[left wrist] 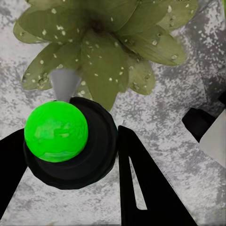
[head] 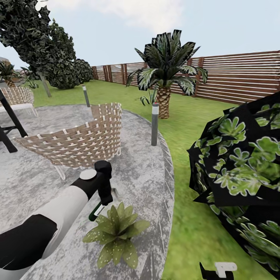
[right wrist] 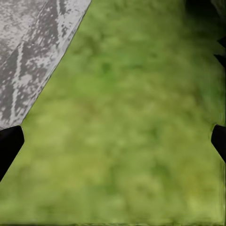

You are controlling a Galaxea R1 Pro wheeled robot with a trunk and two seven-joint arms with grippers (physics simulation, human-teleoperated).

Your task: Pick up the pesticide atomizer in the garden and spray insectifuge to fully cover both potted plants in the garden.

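Left tool has its two dark fingers closed around the pesticide atomizer, a black round body with a bright green ball on top, seen straight down from the wrist camera. From the head view the left arm reaches out over the grey patio and the atomizer's green and white end pokes out just under the wrist, pretty much touching the leaves below it.

Potted plant sits on the patio near its grass-side edge, right under that tool. Its pointed green leaves are dotted with whitish specks of insectifuge, mostly on the middle and lower leaves in the wrist shot; the pot itself is hidden by the leaves.

Right tool hangs over the lawn beside the patio's edge. Its fingertips show at opposite sides of the wrist picture, spread wide with only grass between them, so it's open and carrying nothing. A bit of it also peeks in at the bottom of the head view.

Other stuff around: a woven chair on the patio behind the arm, a short bollard light at the patio rim, a palm on the grass, a big dark-leaved shrub off to the right, and a slatted wooden fence along the back.
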